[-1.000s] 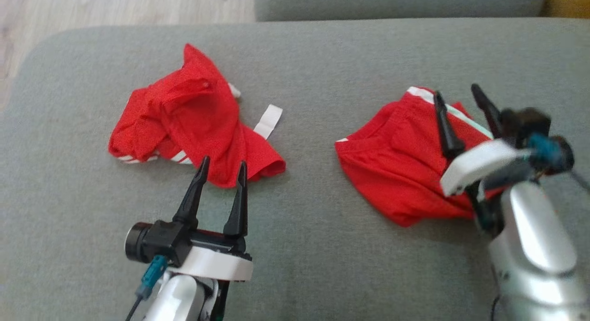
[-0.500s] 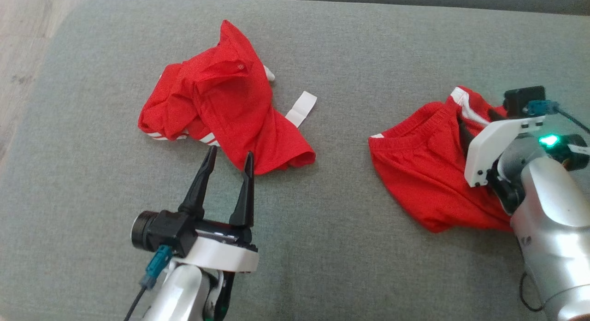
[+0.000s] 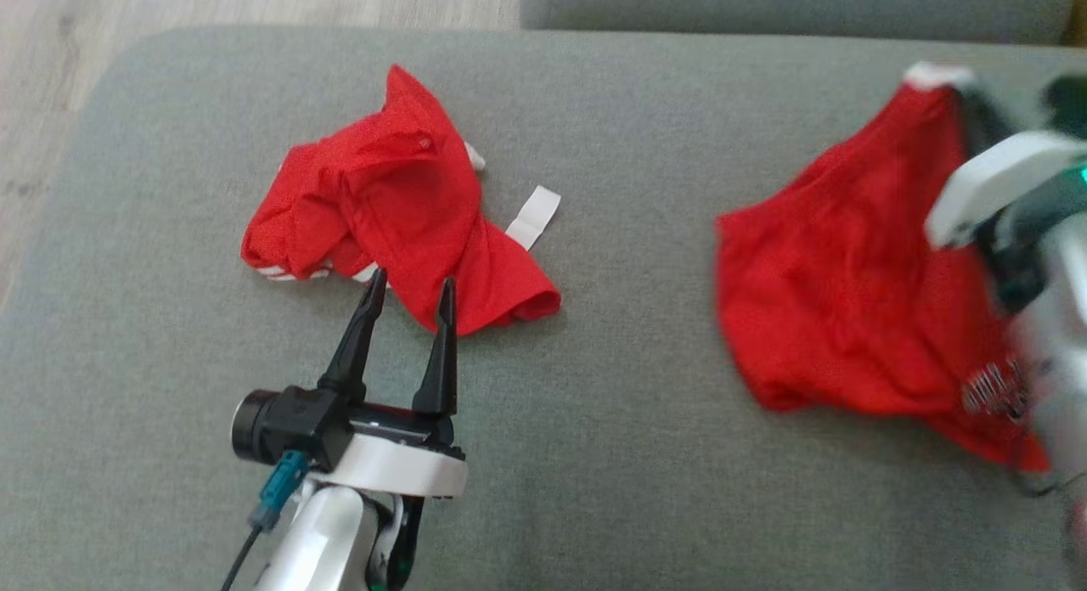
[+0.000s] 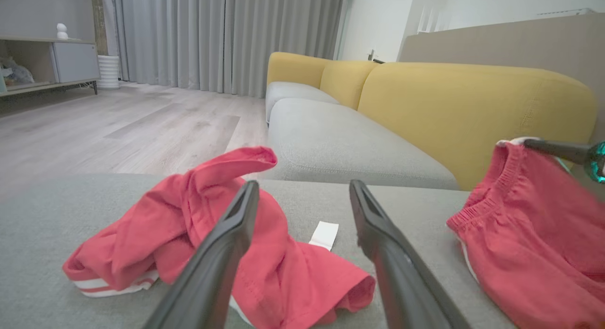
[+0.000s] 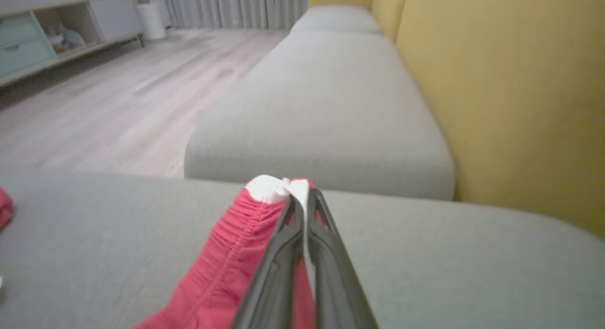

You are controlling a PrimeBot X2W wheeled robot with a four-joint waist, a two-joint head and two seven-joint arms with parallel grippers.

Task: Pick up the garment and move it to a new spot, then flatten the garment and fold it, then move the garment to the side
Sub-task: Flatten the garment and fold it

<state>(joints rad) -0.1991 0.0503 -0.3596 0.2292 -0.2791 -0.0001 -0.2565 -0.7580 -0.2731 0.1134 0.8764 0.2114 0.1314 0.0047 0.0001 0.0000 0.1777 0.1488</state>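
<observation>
Over cushion (image 3: 594, 455): right hand (image 5: 302, 196) pinches red shorts (image 3: 832, 319) by waistband; left hand (image 3: 408, 287) wide beside crumpled garment (image 3: 399, 200).

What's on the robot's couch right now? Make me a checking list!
Surface: grey cushion, bare between the clothes.
Job's things: red shorts, waistband corner pinched and lifted; crumpled red garment lying loose.
Clutter: white strip beside the crumpled garment.
Tools: left tool open, tips at the crumpled garment's edge; right tool shut on the shorts.
Cables: black cable with a teal plug at the left wrist.
Surroundings: yellow sofa back, wooden floor, grey curtains.
</observation>
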